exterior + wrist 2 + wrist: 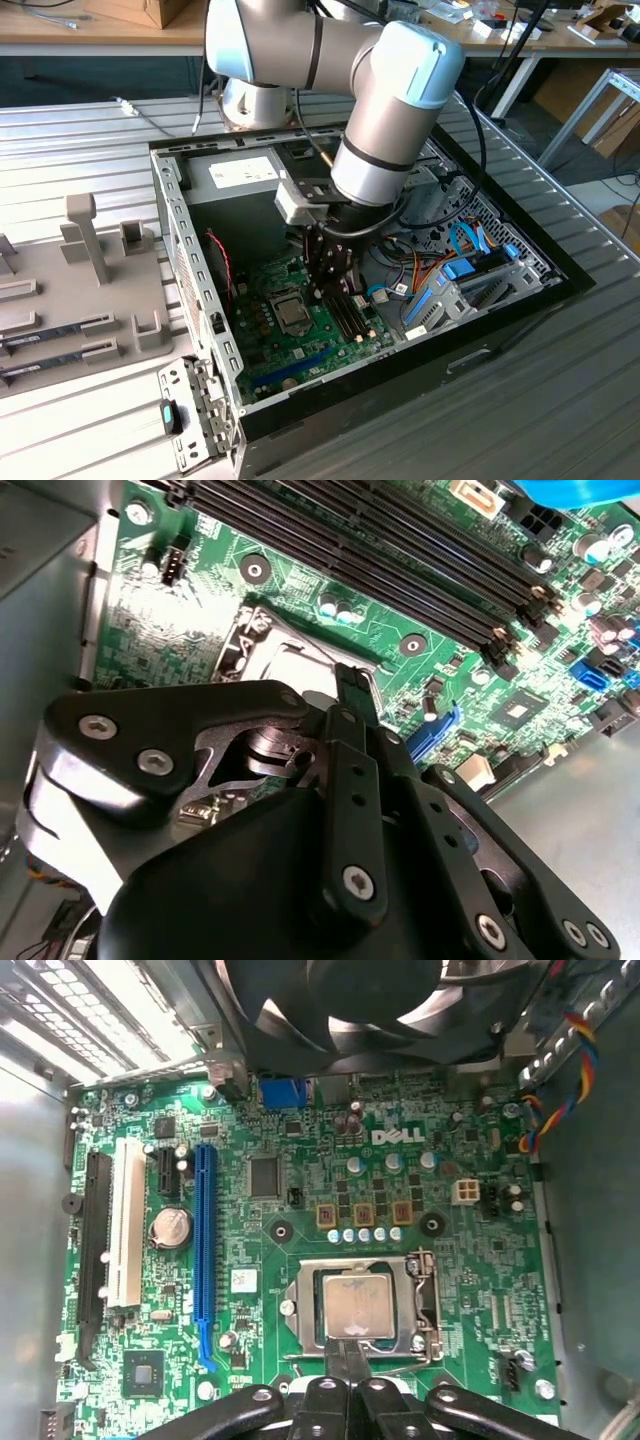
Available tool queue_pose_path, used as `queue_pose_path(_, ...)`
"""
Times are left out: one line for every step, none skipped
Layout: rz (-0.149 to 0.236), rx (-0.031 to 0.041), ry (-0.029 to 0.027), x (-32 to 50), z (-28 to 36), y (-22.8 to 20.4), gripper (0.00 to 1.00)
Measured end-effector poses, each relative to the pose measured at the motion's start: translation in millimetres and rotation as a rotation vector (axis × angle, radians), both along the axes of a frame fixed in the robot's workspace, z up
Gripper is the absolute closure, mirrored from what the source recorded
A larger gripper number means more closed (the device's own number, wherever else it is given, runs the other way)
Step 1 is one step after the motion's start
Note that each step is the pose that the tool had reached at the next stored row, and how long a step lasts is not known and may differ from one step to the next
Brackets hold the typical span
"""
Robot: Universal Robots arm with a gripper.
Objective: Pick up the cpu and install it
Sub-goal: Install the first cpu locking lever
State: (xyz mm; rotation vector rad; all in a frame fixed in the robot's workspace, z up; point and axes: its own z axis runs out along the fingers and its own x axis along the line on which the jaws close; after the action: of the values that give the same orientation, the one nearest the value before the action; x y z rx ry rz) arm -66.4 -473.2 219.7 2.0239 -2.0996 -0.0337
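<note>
Squarely socketed, the silvery cpu (360,1305) (flat, matte) lies beneath closed black jaws.

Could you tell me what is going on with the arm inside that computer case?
A single robot arm is reaching into the open black computer case, with its gripper down over the green motherboard. The small square silvery CPU already lies in the metal socket frame on that board. The slim black fingers are closed together, their tips at the edge of the chip, gripping nothing that I can see.
</note>
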Motion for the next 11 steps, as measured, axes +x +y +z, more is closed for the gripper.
queue_pose_path(0.000,-0.0001,0.0001,0.0,-1.2,-0.1,0.89)
queue_pose_path(0.000,-0.0001,0.0000,0.0,-2.2,-0.2,0.89)
queue_pose_path(0.000,-0.0002,0.0001,0.0,-3.4,-0.3,0.89)
queue_pose_path(0.000,-0.0003,0.0001,0.0,-4.3,-0.4,0.89)
queue_pose_path(0.000,-0.0002,0.0001,0.0,-5.6,-0.6,0.89)
queue_pose_path(0.000,-0.0002,0.0001,0.0,-6.8,-0.6,0.89)
queue_pose_path(0.000,-0.0007,0.0001,0.0,-9.1,-0.6,0.89)
queue_pose_path(0.000,-0.0022,0.0001,0.1,-11.0,-0.6,0.89)
queue_pose_path(0.000,-0.0059,0.0001,0.1,-13.2,-0.6,0.89)
queue_pose_path(0.000,-0.0090,0.0001,0.0,-15.2,-0.6,0.89)
queue_pose_path(0.000,-0.0102,0.0001,0.0,-16.2,-0.7,0.89)
